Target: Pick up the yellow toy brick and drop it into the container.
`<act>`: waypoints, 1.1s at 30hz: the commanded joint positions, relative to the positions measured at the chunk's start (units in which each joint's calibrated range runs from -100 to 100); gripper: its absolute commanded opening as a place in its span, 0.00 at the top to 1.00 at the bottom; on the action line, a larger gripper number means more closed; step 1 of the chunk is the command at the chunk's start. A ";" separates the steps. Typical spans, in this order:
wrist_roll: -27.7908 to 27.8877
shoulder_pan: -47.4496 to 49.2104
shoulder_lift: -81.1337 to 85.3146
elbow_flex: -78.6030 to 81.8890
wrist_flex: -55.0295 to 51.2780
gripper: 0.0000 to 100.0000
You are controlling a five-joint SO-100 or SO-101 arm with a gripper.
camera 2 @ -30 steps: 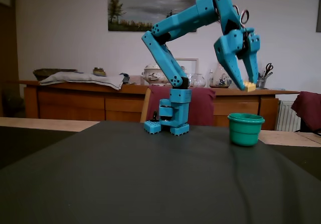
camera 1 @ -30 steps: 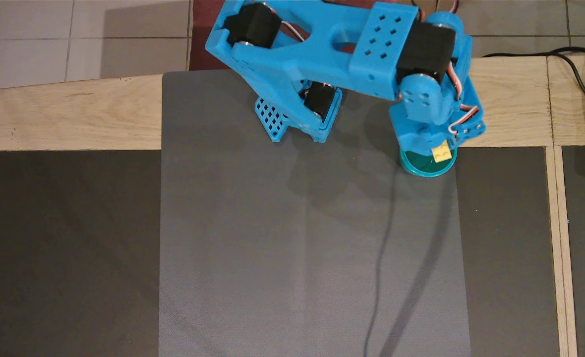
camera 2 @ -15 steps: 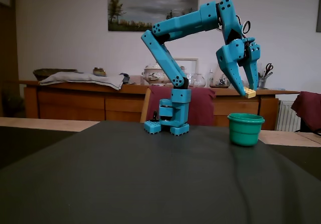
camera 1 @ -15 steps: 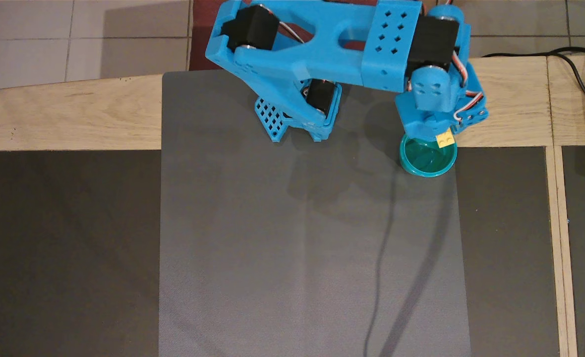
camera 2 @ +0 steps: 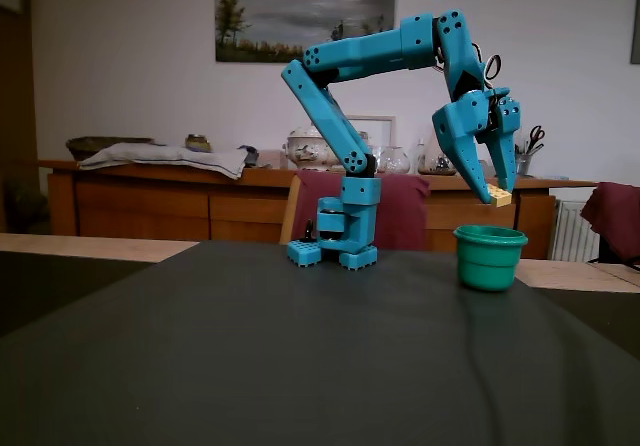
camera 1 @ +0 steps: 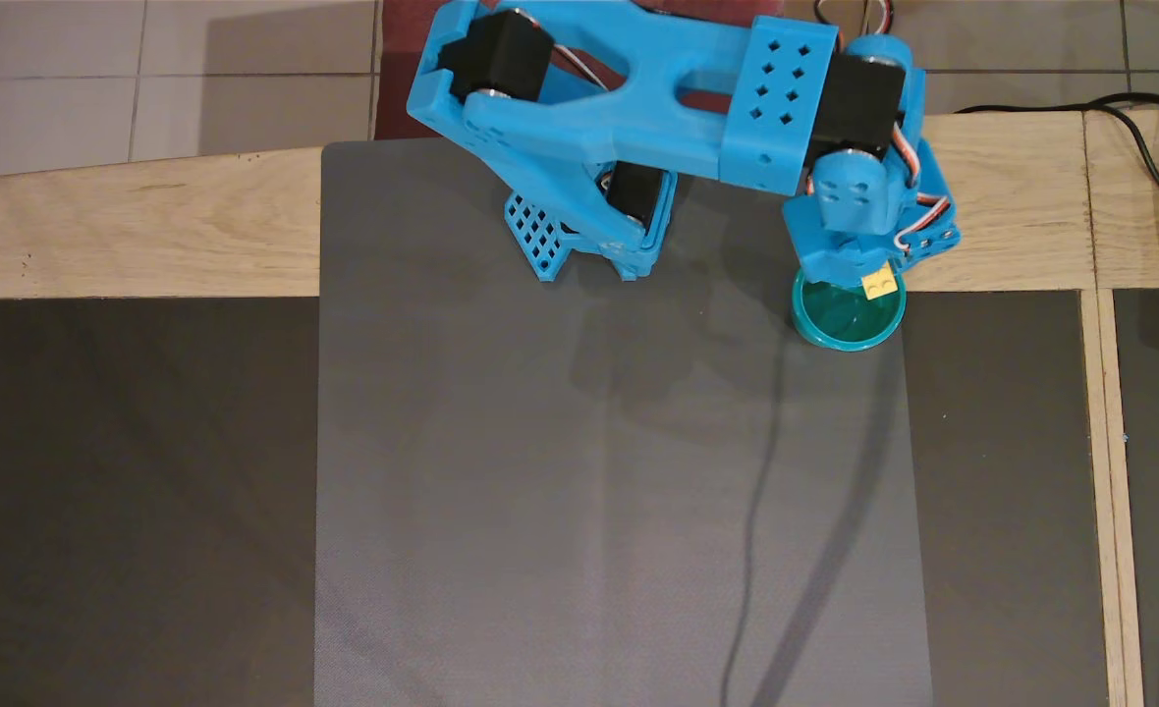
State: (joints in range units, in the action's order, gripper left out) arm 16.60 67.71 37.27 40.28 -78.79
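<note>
Currently end effector [camera 2: 497, 190] clamped on yellow toy brick [camera 2: 500, 196], held above container [camera 2: 490, 257]. In overhead view brick [camera 1: 879, 284] sits over opening, right of centre. Release here drops brick into container.

text: none legible | labels: none | brands: none | numbers: none | signs: none | overhead view: no readable marking on anything shown | fixed view: no readable marking on anything shown
</note>
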 commanded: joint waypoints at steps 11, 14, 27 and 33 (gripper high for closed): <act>1.12 -2.75 1.35 -0.12 0.47 0.84; 1.12 -4.92 1.43 -0.39 0.47 0.93; -9.55 -32.62 1.51 -26.92 0.47 1.00; -16.92 -50.65 1.51 -35.86 0.21 1.00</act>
State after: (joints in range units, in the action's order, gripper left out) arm 1.69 23.98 38.04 8.29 -78.71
